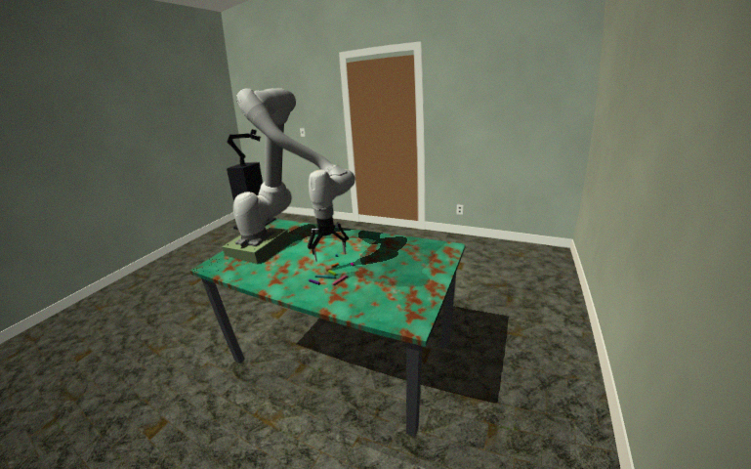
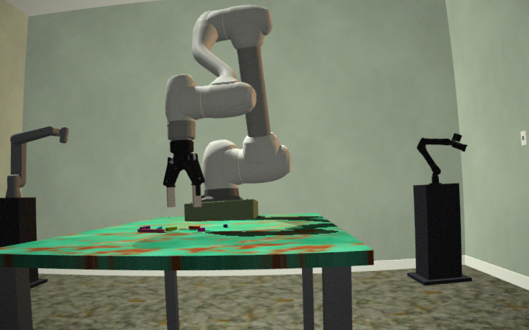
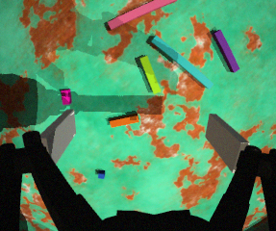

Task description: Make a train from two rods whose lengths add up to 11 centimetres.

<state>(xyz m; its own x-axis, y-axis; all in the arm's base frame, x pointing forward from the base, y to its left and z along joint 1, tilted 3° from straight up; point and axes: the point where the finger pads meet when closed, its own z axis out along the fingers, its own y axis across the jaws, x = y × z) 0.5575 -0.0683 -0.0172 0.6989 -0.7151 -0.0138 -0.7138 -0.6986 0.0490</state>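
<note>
Wrist view shows the claw (image 3: 140, 135) spread wide and holding nothing, hanging above the green, rust-blotched desk (image 3: 253, 0). Between its fingers lie the orange rod (image 3: 124, 119) and blue rod (image 3: 101, 173). Beyond them lie the lime rod (image 3: 149, 75), turquoise rod (image 3: 179, 61), pink rod (image 3: 141, 11), purple rod (image 3: 225, 50) and magenta rod (image 3: 66, 96), none touching another.

High far top, low table-level exterior, near downward wrist; all share the table (image 1: 426, 325).
</note>
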